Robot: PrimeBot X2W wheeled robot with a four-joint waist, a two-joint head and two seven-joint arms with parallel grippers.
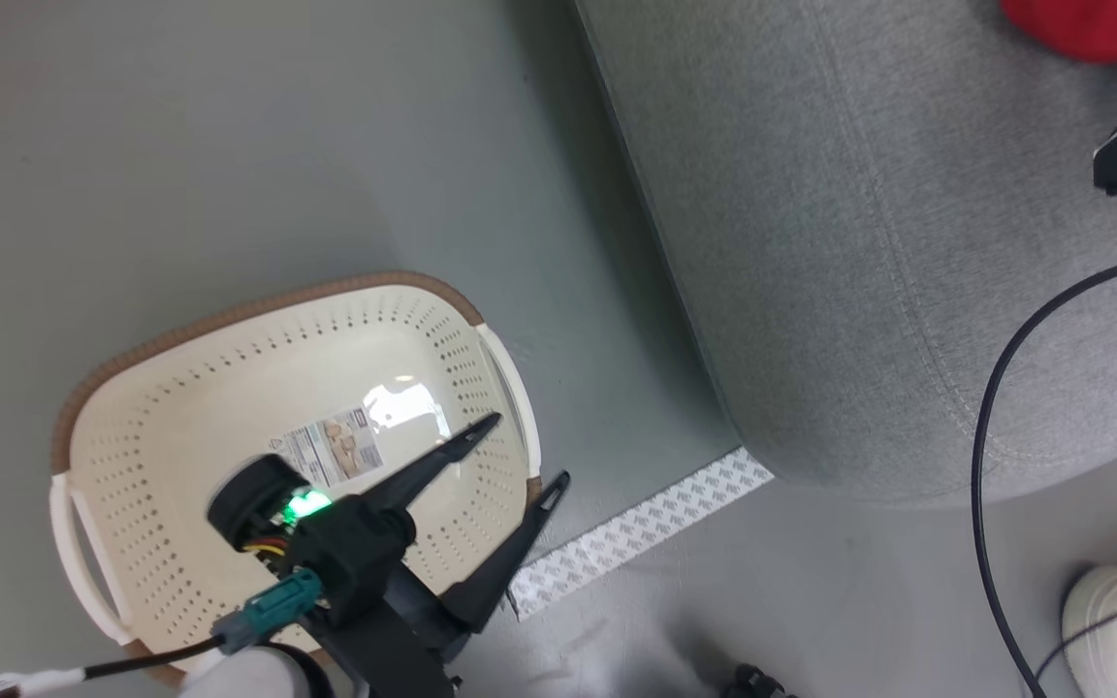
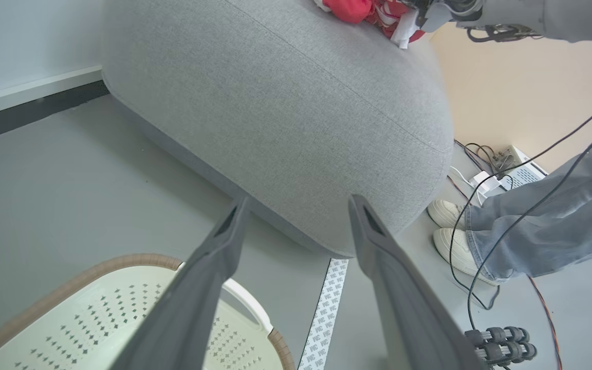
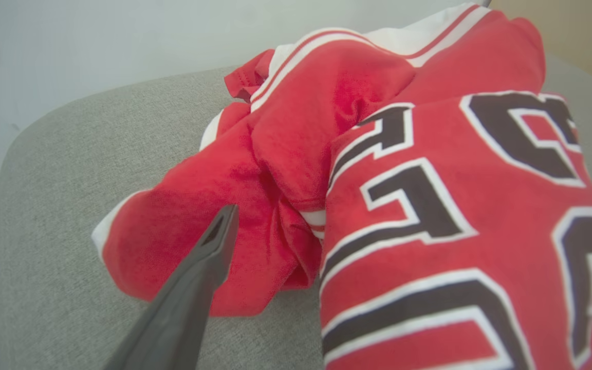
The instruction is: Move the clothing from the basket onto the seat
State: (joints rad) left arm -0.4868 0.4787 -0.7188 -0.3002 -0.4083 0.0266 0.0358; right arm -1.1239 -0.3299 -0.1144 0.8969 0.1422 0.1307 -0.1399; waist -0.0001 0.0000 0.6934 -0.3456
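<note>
Bright red clothing (image 3: 296,154) here, white stripes, dark white-edged lettering; the seat (image 1: 859,242) pale grey; the basket (image 1: 180,407) cream, dotted with holes, brown-rimmed.

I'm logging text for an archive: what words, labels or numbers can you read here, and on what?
Nothing can be quoted whole.
Jersey: large dark white-edged characters, folded and cut off; nothing reads whole.
Sticker in the basket: print too small to read.
Floor tape: repeated marks, too blurred to read.

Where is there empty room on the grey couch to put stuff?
The seat is bare from its rounded edge, near the basket, up to the clothing. It is crowded at that far corner, where the red pile lies.
</note>
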